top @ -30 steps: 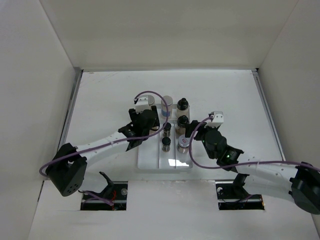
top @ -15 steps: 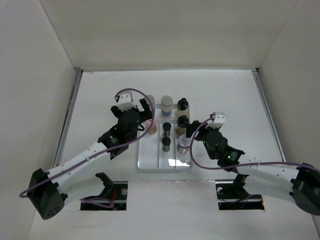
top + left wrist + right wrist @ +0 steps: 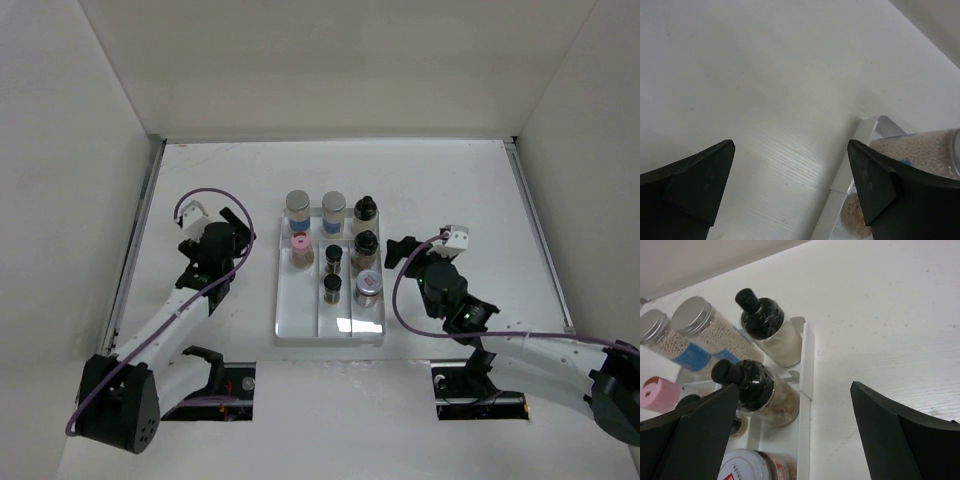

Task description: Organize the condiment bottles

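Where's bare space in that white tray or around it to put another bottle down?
Free: the near end of the tray, widest in the left lane in front of the pink-lidded jar; the table beyond the tray. Crowded: the tray's far half, jars side by side.

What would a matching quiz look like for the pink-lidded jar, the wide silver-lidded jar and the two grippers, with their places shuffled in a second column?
Column one:
1. pink-lidded jar
2. wide silver-lidded jar
3. left gripper
4. right gripper

Column two:
A. open, to the right of the white tray
B. tray's left compartment
C. open, to the left of the tray
D. tray's right compartment, near end

Pairs: 1-B, 2-D, 3-C, 4-A.
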Controlling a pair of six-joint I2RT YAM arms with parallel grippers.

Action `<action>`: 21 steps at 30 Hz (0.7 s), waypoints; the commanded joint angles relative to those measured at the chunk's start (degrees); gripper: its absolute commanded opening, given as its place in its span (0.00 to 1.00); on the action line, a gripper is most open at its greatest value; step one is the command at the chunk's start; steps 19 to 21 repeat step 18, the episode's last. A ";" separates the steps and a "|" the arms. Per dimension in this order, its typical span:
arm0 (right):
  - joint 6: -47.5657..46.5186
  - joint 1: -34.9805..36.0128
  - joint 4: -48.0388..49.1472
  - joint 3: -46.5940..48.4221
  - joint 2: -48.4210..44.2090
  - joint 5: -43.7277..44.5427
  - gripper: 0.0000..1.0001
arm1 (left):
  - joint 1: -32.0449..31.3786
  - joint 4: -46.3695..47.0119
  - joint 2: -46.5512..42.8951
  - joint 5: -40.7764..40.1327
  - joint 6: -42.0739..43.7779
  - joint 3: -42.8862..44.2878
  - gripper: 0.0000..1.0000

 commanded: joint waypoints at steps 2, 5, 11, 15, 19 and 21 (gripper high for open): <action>2.36 -0.74 1.79 -0.37 -1.45 -0.83 1.00 | 3.82 0.50 3.38 11.14 -5.37 -0.19 1.00; 2.79 -2.15 1.62 -0.10 -0.58 -0.93 1.00 | 4.09 -1.43 5.14 11.57 -5.37 1.65 1.00; 3.76 -3.55 1.62 0.25 1.18 0.38 1.00 | 3.39 -3.28 5.05 10.34 -4.76 3.06 1.00; 3.50 -4.35 1.18 0.95 2.59 1.18 1.00 | 2.77 -2.06 4.53 10.34 -4.49 2.80 1.00; 3.23 -4.35 0.22 0.95 3.29 3.37 1.00 | 2.60 -2.31 5.32 10.78 -3.97 3.33 1.00; 3.23 -4.35 0.22 0.95 3.29 3.37 1.00 | 2.60 -2.31 5.32 10.78 -3.97 3.33 1.00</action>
